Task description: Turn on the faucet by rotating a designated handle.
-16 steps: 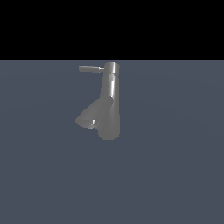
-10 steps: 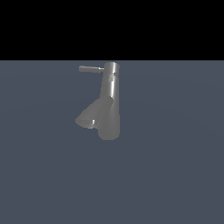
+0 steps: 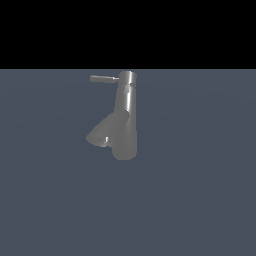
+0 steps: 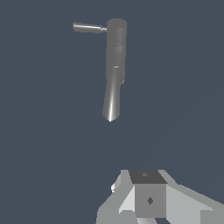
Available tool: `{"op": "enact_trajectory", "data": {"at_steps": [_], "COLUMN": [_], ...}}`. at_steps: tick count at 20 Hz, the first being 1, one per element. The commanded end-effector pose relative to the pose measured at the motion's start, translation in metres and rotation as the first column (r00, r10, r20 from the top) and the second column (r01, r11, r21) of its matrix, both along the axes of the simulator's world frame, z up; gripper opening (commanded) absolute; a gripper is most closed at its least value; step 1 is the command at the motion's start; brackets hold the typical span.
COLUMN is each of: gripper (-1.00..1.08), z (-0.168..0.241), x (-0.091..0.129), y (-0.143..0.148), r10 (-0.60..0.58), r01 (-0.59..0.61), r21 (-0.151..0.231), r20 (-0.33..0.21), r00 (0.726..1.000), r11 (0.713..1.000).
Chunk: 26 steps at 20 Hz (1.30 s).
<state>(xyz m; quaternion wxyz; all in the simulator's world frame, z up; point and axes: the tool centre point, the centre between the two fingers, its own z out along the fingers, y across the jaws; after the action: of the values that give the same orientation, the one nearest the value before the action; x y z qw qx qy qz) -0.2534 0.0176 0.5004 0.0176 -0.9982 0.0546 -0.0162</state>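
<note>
The grey metallic faucet (image 3: 125, 117) stands upright in the middle of the exterior view, with its wide conical spout (image 3: 103, 134) branching down toward that view's left. The handle (image 3: 103, 79), a thin short rod, sticks sideways from the cylindrical cap toward the exterior view's left. The wrist view looks at the faucet (image 4: 114, 65) and the handle (image 4: 89, 28) from a distance. My gripper (image 4: 146, 176) shows only in the wrist view as white and grey blocks, well apart from the faucet and touching nothing. No gap between its fingers can be made out. The exterior view does not show the gripper.
A flat dark blue-grey floor (image 3: 200, 200) surrounds the faucet on all sides. A black band fills the upper part of the exterior view. No other objects show.
</note>
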Motion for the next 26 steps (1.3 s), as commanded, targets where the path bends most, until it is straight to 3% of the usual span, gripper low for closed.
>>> {"op": "enact_trajectory", "data": {"at_steps": [1, 6, 12, 26], "gripper": [-1.0, -1.0, -1.0, -1.0], "z": [0.009, 0.03, 0.05, 0.065], "x": [0.002, 0.01, 0.023, 0.073], "y": [0.005, 0.018, 0.038, 0.091], "r10": [-0.045, -0.156, -0.287, -0.537], "r01": [0.045, 0.157, 0.29, 0.549], "r21": [-0.003, -0.007, -0.005, 0.016], "r20": [0.023, 0.078, 0.139, 0.233], "r00": [0.999, 0.985, 0.948, 0.811], "r11": [0.999, 0.988, 0.957, 0.835]}}
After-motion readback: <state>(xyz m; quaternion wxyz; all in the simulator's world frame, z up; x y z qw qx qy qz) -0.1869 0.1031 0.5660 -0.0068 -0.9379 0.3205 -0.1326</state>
